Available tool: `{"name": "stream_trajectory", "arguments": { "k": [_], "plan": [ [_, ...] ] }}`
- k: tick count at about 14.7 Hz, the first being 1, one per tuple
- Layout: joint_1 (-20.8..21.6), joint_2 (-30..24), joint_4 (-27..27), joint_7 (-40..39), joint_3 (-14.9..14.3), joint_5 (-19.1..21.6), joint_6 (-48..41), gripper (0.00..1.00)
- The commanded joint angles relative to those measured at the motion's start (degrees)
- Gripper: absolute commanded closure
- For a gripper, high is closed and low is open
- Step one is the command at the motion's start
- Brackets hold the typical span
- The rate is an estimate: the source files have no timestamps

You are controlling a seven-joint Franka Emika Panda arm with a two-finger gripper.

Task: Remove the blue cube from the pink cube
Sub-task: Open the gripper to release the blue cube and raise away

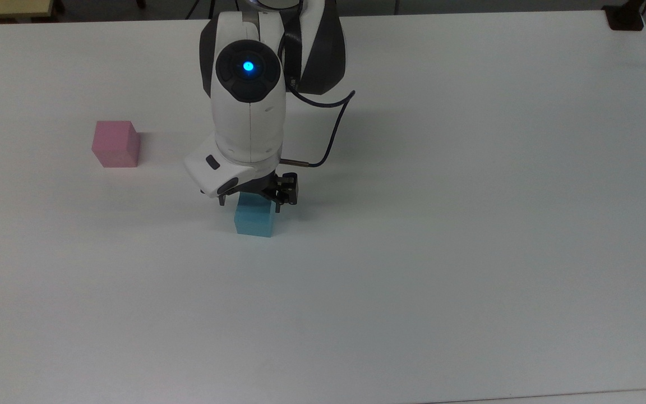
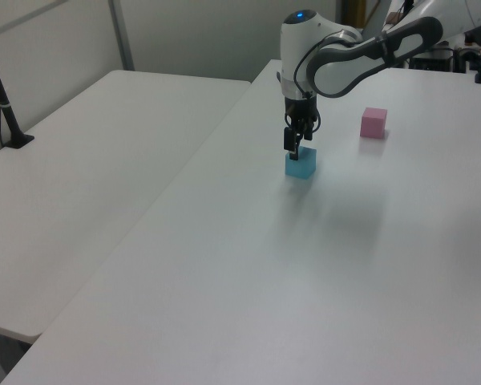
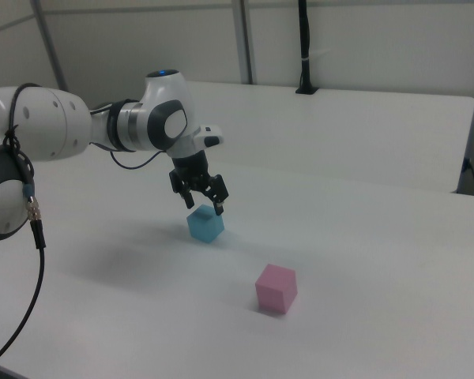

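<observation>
Here the gripper [image 3: 205, 204] hangs spread just above the blue cube [image 3: 205, 224]

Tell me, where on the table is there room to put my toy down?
Lots of room: the table is bare from the blue cube to the top view's right and near edges. It is busier where the open gripper hangs over the blue cube, with the pink cube nearby.

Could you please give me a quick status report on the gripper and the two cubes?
Gripper open, just above the blue cube. Blue cube on the table, apart from the pink cube. Nothing in the way.
</observation>
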Motion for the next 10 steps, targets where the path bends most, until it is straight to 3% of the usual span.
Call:
{"name": "stream_trajectory", "arguments": {
  "k": [1, 4, 8, 10],
  "plan": [
    [-1.3, -5.7, 0.1, 1.1, -0.6, 0.4, -1.3, 0.0],
    [-2.8, -14.3, 0.5, 1.1, -0.8, 5.8, -10.8, 0.0],
    [-3.6, -25.0, 0.5, 1.0, -1.2, 6.5, -25.1, 0.0],
    [-2.9, -29.9, -0.1, 0.9, -3.2, 6.6, -30.3, 0.0]
  ]
}}
